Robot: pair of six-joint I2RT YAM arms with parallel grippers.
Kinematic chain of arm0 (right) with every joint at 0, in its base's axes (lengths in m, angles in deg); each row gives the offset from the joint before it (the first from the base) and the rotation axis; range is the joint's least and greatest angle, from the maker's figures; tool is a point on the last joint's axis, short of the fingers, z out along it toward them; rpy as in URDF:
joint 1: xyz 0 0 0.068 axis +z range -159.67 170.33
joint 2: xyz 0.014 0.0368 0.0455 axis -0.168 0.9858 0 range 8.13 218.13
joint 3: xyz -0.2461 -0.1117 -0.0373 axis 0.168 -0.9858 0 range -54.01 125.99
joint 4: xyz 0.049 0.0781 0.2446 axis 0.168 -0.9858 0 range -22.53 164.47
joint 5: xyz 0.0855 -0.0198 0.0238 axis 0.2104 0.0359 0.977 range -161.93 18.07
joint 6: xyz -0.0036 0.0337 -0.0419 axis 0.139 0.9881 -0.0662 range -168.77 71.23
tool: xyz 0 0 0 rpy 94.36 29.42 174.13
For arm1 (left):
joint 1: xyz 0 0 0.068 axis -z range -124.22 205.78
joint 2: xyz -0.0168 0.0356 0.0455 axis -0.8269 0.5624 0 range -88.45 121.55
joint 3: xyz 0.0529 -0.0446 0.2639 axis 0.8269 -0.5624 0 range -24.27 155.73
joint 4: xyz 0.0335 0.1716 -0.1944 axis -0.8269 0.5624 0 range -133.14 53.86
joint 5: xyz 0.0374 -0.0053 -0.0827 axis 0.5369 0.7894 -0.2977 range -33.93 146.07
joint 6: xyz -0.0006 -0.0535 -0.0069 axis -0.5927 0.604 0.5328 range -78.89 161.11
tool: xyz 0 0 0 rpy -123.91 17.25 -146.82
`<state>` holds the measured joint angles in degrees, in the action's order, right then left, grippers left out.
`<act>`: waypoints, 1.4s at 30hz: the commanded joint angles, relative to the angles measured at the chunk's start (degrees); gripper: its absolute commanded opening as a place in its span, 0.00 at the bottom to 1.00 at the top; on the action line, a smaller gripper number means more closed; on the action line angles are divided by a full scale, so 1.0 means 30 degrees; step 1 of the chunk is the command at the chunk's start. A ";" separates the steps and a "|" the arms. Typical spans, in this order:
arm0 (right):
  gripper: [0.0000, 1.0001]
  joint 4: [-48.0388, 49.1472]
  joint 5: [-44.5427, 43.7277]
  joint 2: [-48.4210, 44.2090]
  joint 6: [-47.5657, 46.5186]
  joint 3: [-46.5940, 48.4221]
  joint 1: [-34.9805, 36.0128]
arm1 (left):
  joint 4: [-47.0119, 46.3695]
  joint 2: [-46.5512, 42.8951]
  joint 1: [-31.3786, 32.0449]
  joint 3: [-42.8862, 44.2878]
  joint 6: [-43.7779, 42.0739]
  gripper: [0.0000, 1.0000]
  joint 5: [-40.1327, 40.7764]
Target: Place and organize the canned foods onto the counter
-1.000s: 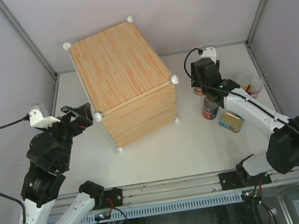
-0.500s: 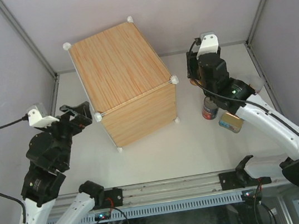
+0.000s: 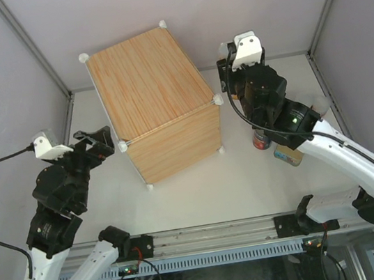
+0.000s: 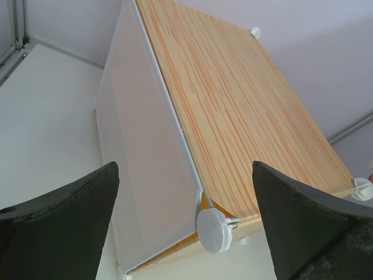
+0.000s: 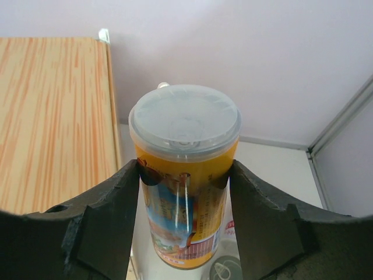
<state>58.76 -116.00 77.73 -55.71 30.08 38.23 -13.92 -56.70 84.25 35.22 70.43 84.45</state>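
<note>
Rising and swinging left since a second ago, the right gripper (image 5: 183, 178) now hangs just beside the near right top corner of the counter (image 3: 143, 83), clamped on an upright orange can (image 5: 185, 210) with a pale lid. A dark can (image 3: 263, 140) and a flat tin (image 3: 289, 156) sit on the table (image 3: 201, 187). The left gripper (image 4: 185, 175) gapes wide near the counter's left corner.

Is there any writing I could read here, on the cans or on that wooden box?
Nothing is legible.
On the held can, between the right fingers: colourful label, print too blurred.
On the table cans: too small.
On the box: no markings.
</note>
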 commanded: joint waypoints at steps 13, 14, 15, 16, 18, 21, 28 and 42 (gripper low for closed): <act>0.00 0.5403 -0.0422 0.1593 -0.3588 0.4440 0.2141 | -0.0742 0.0050 -0.0115 0.0445 -0.0358 1.00 0.0383; 0.00 0.5410 -0.0242 0.1746 -0.3540 0.4607 0.2205 | -0.0747 0.0059 -0.0115 0.0445 -0.0350 1.00 0.0391; 0.00 0.5410 -0.0069 0.1894 -0.3450 0.4777 0.2261 | -0.0762 0.0075 -0.0115 0.0460 -0.0341 1.00 0.0399; 0.00 0.5411 0.0117 0.2033 -0.3355 0.4916 0.2290 | -0.0797 0.0066 -0.0115 0.0473 -0.0326 1.00 0.0411; 0.00 0.5345 0.0463 0.2365 -0.3089 0.5279 0.2353 | -0.0775 0.0081 -0.0115 0.0475 -0.0341 1.00 0.0433; 0.00 0.5323 0.1060 0.2790 -0.2603 0.5600 0.2389 | -0.0789 0.0047 -0.0115 0.0446 -0.0325 1.00 0.0467; 0.00 0.5806 0.2593 0.4336 -0.1453 0.6342 0.2349 | -0.0761 -0.0092 -0.0115 0.0461 -0.0340 1.00 0.0544; 0.00 0.8888 0.5623 0.8670 0.0025 0.8272 0.2313 | -0.1082 -0.0499 -0.0115 0.0130 -0.0834 1.00 0.1135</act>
<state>70.54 -103.17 103.42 -57.61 49.23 44.85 -14.49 -57.73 84.25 35.22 69.76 86.40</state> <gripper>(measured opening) 0.560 0.998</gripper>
